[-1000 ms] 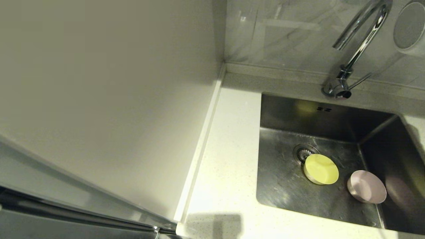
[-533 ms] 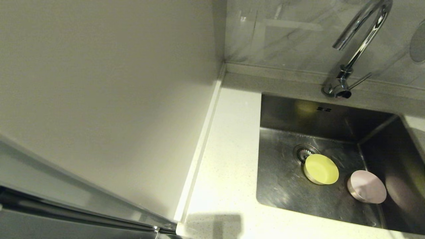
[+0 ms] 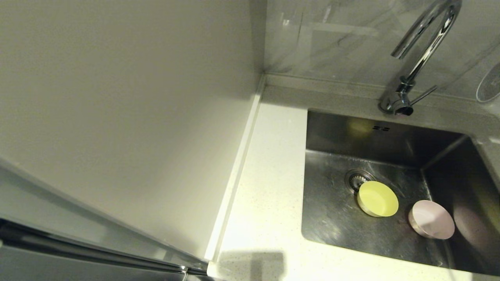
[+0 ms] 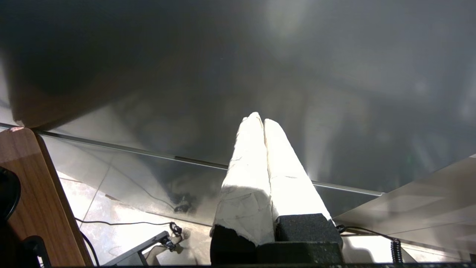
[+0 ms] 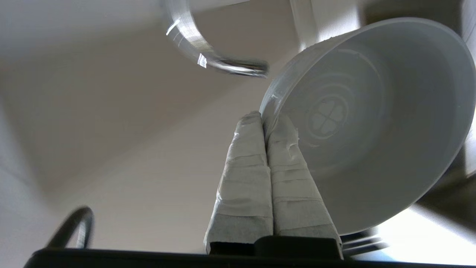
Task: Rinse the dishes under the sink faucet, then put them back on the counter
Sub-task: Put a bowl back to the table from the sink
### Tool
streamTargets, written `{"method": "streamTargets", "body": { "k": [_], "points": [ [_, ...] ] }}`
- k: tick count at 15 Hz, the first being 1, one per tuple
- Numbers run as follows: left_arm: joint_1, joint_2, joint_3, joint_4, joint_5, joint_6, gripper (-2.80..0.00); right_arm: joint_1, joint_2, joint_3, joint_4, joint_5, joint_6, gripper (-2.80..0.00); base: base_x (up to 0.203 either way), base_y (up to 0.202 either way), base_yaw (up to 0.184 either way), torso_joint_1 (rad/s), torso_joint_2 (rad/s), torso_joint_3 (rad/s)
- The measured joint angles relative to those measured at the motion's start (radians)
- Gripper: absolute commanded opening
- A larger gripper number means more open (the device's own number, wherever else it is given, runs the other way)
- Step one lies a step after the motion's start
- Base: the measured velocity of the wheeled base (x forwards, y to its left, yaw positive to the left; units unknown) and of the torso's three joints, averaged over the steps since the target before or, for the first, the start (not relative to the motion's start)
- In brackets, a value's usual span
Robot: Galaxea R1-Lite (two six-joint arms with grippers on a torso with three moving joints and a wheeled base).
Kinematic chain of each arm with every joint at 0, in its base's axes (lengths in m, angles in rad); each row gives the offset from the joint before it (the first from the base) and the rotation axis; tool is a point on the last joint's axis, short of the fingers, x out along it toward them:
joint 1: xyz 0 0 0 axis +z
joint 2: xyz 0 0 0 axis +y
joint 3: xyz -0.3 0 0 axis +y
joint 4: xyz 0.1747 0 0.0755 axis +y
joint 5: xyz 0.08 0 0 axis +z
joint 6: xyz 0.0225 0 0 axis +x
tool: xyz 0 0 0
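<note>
The rectangular brushed stainless steel sink [image 3: 332, 218] is seen set into the white, finely speckled stone worktop [image 3: 269, 187], whose low raised edge strip [image 3: 238, 168] runs along the plain off-white wall panel [image 3: 125, 117]. A strip of bare worktop lies between that strip and the sink's left rim.

Inside the basin, the small round yellow-green bowl [image 3: 377, 199] is found just beside the round strainer drain [image 3: 356, 179], overlapping its edge. The small round pale pink bowl [image 3: 431, 219] is tipped close to the basin's right wall, near the yellow-green bowl but apart from it. The basin floor to the left of the drain is left bare. Two small overflow slots [image 3: 381, 128] are seen on the rear wall.

The tall shiny chrome gooseneck faucet [image 3: 424, 47] stands behind the rear rim, its spout arching over the basin.

The small round pale grey-blue bowl [image 5: 372, 123] is pinched at its rim by the right gripper [image 5: 264, 119], whose taped fingers [image 5: 243, 178] are pressed together on the bowl's wall, just beside the spout's mouth. In the head view only an edge of this bowl [image 3: 489, 88] is caught at the right border.

The left gripper [image 4: 259, 121] is parked low beside a grey cabinet front [image 4: 223, 67], its fingers [image 4: 245, 167] pressed together on nothing.
</note>
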Motion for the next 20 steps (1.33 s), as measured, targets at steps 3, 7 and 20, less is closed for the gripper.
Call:
{"method": "streamTargets", "body": {
  "k": [3, 7, 20],
  "points": [
    [0.0, 0.0, 0.0, 0.0, 0.0, 0.0, -2.8, -0.023, -0.023, 0.052, 0.359, 0.0, 0.004, -2.8, 0.0, 0.0, 0.0, 0.0, 0.0, 0.0],
    [0.0, 0.0, 0.0, 0.0, 0.0, 0.0, -2.8, -0.059, -0.073, 0.044, 0.462, 0.0, 0.004, -2.8, 0.0, 0.0, 0.0, 0.0, 0.0, 0.0],
    [0.0, 0.0, 0.0, 0.0, 0.0, 0.0, -2.8, 0.078, -0.258, 0.276, 0.74, -0.474, -0.695, -2.8, 0.0, 0.0, 0.0, 0.0, 0.0, 0.0]
  ]
}}
